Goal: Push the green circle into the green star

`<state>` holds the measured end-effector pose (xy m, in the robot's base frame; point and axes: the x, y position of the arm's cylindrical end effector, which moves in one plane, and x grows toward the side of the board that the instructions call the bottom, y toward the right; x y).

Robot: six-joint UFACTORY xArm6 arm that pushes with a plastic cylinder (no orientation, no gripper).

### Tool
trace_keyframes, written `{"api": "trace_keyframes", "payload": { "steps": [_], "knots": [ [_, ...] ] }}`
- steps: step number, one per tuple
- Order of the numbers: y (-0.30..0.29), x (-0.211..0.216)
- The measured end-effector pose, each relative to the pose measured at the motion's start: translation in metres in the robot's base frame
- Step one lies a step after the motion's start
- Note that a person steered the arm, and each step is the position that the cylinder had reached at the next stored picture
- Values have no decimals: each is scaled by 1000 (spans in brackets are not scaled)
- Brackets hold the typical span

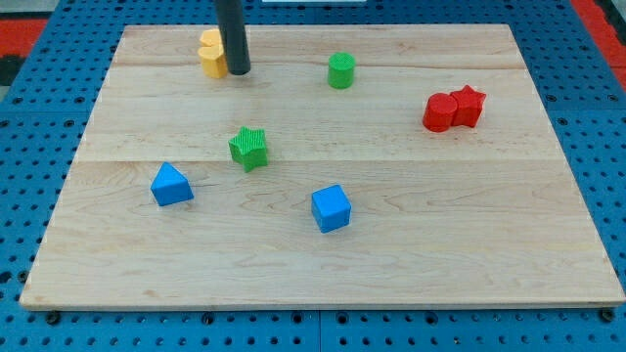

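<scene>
Your rod has no fingers; my tip (pixel 239 71) sits beside the yellow blocks (pixel 211 53). The green circle (pixel 340 70), probably light and slippery, wants contact at two o'clock, toward the green star (pixel 249 148) at seven o'clock.

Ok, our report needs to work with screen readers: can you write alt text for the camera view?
My tip rests beside the yellow blocks near the wooden board's top, left of the green circle; the green star sits mid-board. Two blue blocks lie lower, red blocks at right.

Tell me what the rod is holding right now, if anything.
Nothing is held. My tip rests beside the yellow blocks, well off to the view's left of the green circle.
</scene>
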<state>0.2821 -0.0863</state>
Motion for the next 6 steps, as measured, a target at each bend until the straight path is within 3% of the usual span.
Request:
{"api": "trace_keyframes", "payload": {
  "steps": [2,3,4,5,6],
  "knots": [
    [152,-21],
    [176,-3],
    [108,11],
    [36,61],
    [26,89]
  ]
}}
